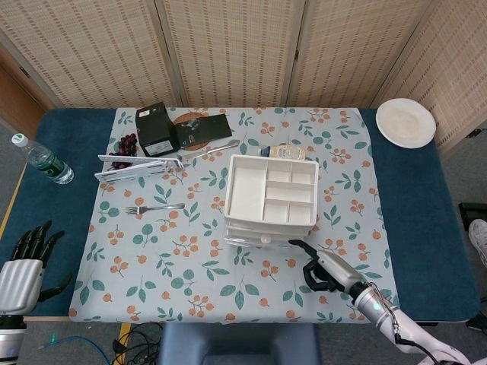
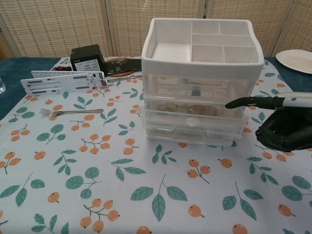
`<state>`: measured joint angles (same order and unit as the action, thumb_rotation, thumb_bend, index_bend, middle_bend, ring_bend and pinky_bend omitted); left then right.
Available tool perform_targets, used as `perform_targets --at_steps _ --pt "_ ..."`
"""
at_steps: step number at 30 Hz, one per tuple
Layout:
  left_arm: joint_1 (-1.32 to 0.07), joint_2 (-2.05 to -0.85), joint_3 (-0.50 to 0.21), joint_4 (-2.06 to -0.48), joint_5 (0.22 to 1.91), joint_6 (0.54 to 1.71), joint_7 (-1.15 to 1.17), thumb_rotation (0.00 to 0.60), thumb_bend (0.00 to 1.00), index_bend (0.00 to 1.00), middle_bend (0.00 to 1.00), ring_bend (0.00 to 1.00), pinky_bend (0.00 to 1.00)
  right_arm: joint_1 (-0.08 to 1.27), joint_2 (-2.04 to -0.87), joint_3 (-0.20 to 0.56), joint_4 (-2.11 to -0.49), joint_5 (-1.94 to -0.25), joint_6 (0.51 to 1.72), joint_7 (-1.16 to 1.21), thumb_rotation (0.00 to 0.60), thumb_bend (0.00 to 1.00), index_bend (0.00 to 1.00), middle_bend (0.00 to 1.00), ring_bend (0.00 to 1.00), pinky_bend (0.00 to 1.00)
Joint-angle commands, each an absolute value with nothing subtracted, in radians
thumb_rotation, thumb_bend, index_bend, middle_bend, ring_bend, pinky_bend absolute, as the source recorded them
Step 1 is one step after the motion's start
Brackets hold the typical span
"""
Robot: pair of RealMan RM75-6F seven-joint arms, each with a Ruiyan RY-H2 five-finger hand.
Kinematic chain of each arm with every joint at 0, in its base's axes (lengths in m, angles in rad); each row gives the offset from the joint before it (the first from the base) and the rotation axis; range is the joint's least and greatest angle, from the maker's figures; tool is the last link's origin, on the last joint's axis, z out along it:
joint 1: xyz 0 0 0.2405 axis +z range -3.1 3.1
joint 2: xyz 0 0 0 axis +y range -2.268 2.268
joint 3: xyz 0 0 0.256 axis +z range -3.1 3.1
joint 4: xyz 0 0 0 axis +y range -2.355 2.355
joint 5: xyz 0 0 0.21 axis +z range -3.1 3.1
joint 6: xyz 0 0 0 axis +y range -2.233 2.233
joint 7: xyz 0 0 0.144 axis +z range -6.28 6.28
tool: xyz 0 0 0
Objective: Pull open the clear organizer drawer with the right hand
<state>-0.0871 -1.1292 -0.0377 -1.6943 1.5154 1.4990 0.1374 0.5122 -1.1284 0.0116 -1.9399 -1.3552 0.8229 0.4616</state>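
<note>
Nearest to the robot, the right hand (image 2: 282,127) hovers just in front of the organizer's right corner, one finger stretched out straight toward the drawers, the other fingers curled in, and it holds nothing. The left hand (image 1: 23,266) stays over the table's front left corner, fingers spread apart and empty. Between the two hands the tablecloth (image 1: 175,281) with the orange berry print gives free room.

The clear organizer (image 2: 200,83) stands at the middle of the cloth, its lower drawer slightly pulled out; the lower drawer (image 2: 192,126) has a small round knob in front. A fork (image 1: 154,207) lies to its left, then a white slotted rack (image 1: 138,166).

Further back stands a black box (image 1: 155,129); its white label is too small to read. A water bottle (image 1: 42,160) is at the far left edge and a white plate (image 1: 405,122) at the far right corner.
</note>
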Motion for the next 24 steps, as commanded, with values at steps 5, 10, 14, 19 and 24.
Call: perform_targets --at_steps 5,10,14,19,24 --pt "-0.088 -1.131 -0.037 -1.693 1.513 1.497 0.138 0.600 0.25 0.14 0.00 0.04 0.07 0.540 -1.155 0.030 -1.908 -1.301 0.783 0.431 0.600 0.73 0.04 0.81 1.00 1.00" --pt "-0.087 -1.132 -0.037 -1.692 1.512 1.498 0.137 0.600 0.25 0.14 0.00 0.04 0.07 0.550 -1.165 0.037 -1.897 -1.279 0.766 0.413 0.600 0.74 0.04 0.81 1.00 1.00" --pt "-0.087 -1.131 -0.036 -1.693 1.512 1.499 0.138 0.600 0.25 0.14 0.00 0.04 0.07 0.557 -1.170 0.038 -1.891 -1.266 0.752 0.402 0.600 0.74 0.05 0.81 1.00 1.00" --pt "-0.085 -1.131 -0.036 -1.694 1.512 1.500 0.140 0.600 0.25 0.14 0.00 0.04 0.07 0.559 -1.167 0.037 -1.898 -1.267 0.744 0.396 0.600 0.74 0.11 0.81 1.00 1.00" --pt "-0.086 -1.132 -0.035 -1.694 1.513 1.500 0.140 0.600 0.25 0.14 0.00 0.04 0.07 0.555 -1.161 0.033 -1.908 -1.275 0.743 0.393 0.600 0.74 0.16 0.82 1.00 1.00"
